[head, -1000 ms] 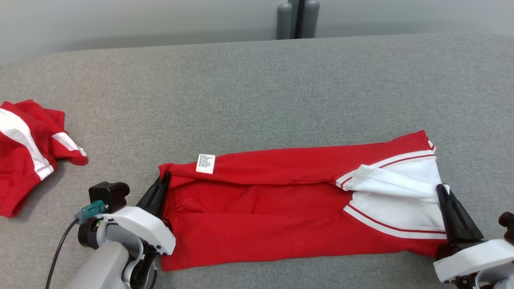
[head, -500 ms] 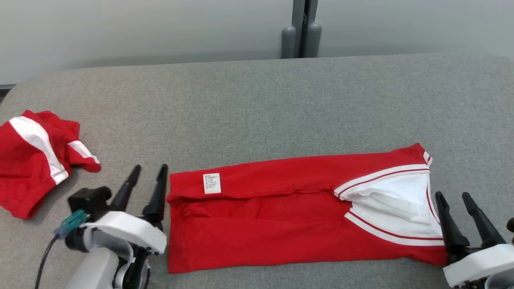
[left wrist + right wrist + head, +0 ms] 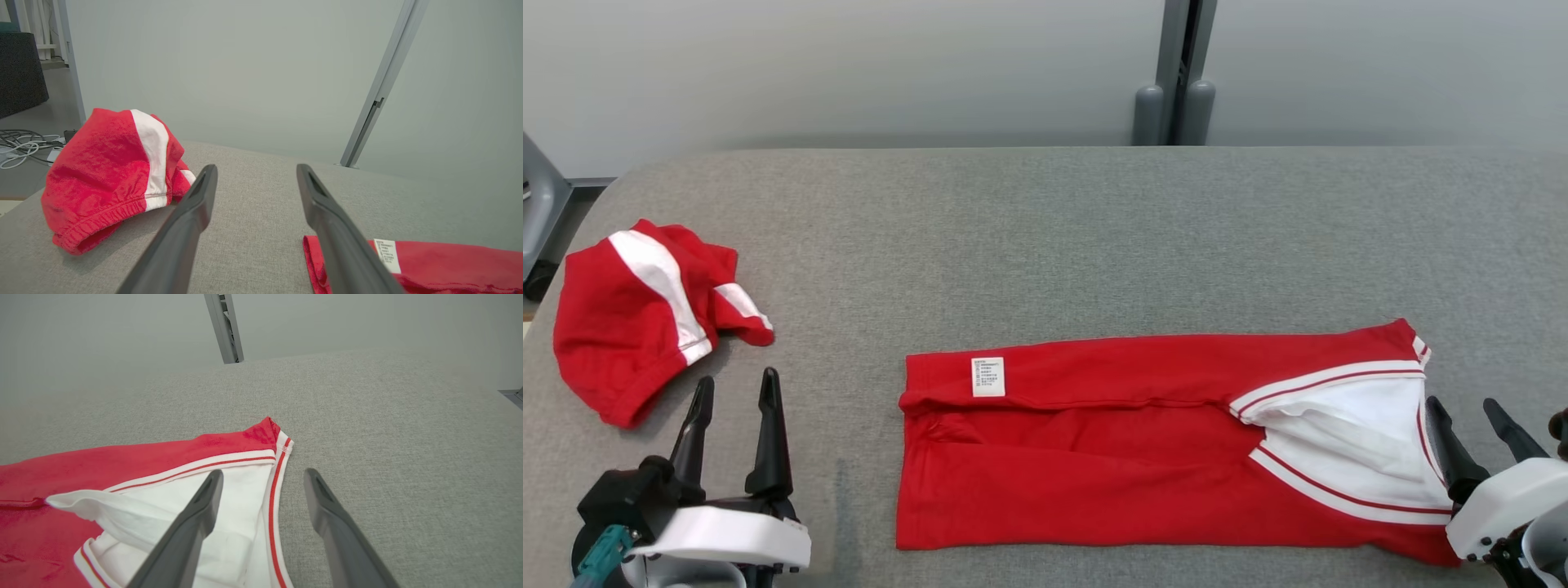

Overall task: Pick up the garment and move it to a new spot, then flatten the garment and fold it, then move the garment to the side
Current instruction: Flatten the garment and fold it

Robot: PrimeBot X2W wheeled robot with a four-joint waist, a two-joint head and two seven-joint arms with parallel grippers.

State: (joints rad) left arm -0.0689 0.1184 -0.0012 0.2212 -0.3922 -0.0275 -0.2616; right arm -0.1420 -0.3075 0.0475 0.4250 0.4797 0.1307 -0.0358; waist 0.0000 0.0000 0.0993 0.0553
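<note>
Now the long red garment with white trim (image 3: 1094, 465) lies folded lengthwise on the grey fabric-covered table (image 3: 1045, 237); the left gripper (image 3: 736, 377) stands spread, empty, off its label end, the right gripper (image 3: 1460, 402) likewise at its white end; next, probably, a crosswise fold needing fresh grips.

From the head, looks forward and down on the grey table (image 3: 1045, 212) from well above; takes in the whole folded garment (image 3: 1094, 457) at lower centre and the crumpled garment (image 3: 629, 327) at left. From the left wrist, looks low across the table along the left gripper (image 3: 256, 169) toward the wall (image 3: 265, 61); shares the crumpled garment, at left, and the folded garment's labelled end, lower right. From the right wrist, looks low and close along the right gripper (image 3: 263, 473); shares the white-trimmed end, lower left.
</note>
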